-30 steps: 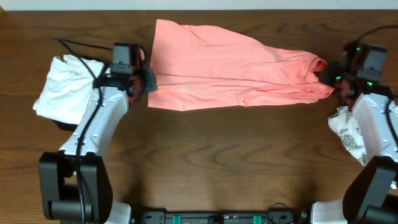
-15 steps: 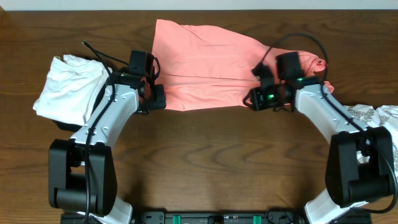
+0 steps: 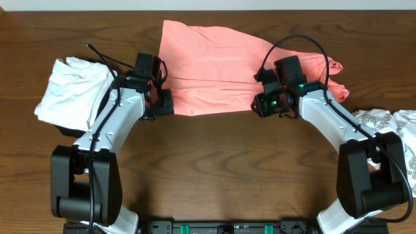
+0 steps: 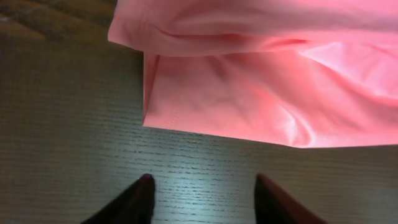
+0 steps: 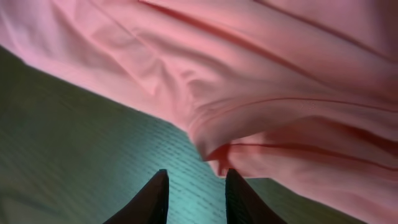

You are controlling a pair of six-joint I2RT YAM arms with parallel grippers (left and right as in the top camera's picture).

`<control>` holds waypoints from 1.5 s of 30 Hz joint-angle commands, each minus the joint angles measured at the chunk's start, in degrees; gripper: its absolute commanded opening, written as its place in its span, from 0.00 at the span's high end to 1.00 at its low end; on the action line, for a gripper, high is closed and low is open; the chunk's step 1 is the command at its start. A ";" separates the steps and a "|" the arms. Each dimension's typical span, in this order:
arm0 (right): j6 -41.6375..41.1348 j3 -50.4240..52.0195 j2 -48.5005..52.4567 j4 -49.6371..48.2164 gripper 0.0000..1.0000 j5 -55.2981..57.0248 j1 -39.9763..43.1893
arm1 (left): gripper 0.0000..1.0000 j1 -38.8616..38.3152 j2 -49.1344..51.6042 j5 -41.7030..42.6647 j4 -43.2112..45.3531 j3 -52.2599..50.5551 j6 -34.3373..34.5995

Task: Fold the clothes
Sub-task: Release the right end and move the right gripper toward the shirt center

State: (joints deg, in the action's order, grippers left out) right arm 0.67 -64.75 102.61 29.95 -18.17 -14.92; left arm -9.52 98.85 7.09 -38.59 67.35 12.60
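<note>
1 salmon-pink garment, 1 white garment, 1 leaf-print cloth. L gripper & R gripper at pink hem, both w/ jaws apart, gripping nothing.

Dark wood-grain table, pale strip beyond its far edge

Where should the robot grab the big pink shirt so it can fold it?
Probably by its near edge, coming in from the robot's side. The pink shirt lies rumpled and folded over on itself, so each hand needs a loose edge: the left hand faces the hemmed corner, the right hand a raised fold. Both are open, low over the table.
</note>
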 commanded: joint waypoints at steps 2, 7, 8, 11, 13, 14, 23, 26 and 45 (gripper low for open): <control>-0.07 -0.02 2.27 -0.87 0.72 1.55 -0.28 | 0.46 0.22 0.46 -0.87 -0.17 0.48 0.17; -0.42 -0.02 4.87 -3.26 0.73 -1.44 -0.26 | 0.46 0.22 0.46 -0.90 -0.17 0.46 0.17; -0.63 -0.02 5.11 -3.93 0.73 -1.95 -0.28 | 0.45 0.22 0.46 -0.90 -0.15 0.46 0.17; -1.95 -0.02 5.33 -5.64 0.73 -2.40 -0.33 | 0.45 0.22 0.46 -0.90 -0.15 0.46 0.17; -1.92 -0.02 5.35 -6.25 0.73 -2.45 -0.33 | 0.45 0.22 0.46 -0.90 -0.15 0.46 0.17; -1.92 -0.02 5.35 -6.40 0.73 -2.45 -0.33 | 0.45 0.22 0.46 -0.90 -0.15 0.46 0.17; -2.36 0.00 6.56 -6.38 0.79 -3.96 -0.55 | 0.45 0.22 0.46 -0.90 -0.15 0.46 0.17; -2.43 0.00 6.60 -6.49 0.98 -5.49 -0.55 | 0.45 0.22 0.46 -0.90 -0.15 0.46 0.17; -16.96 -3.23 6.21 -25.07 0.99 3.63 4.85 | 0.45 0.22 0.46 -0.90 -0.17 0.46 0.17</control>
State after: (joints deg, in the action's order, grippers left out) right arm -11.70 -67.20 108.64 5.26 -20.23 -11.14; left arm -9.52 98.85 7.09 -38.61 67.35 12.67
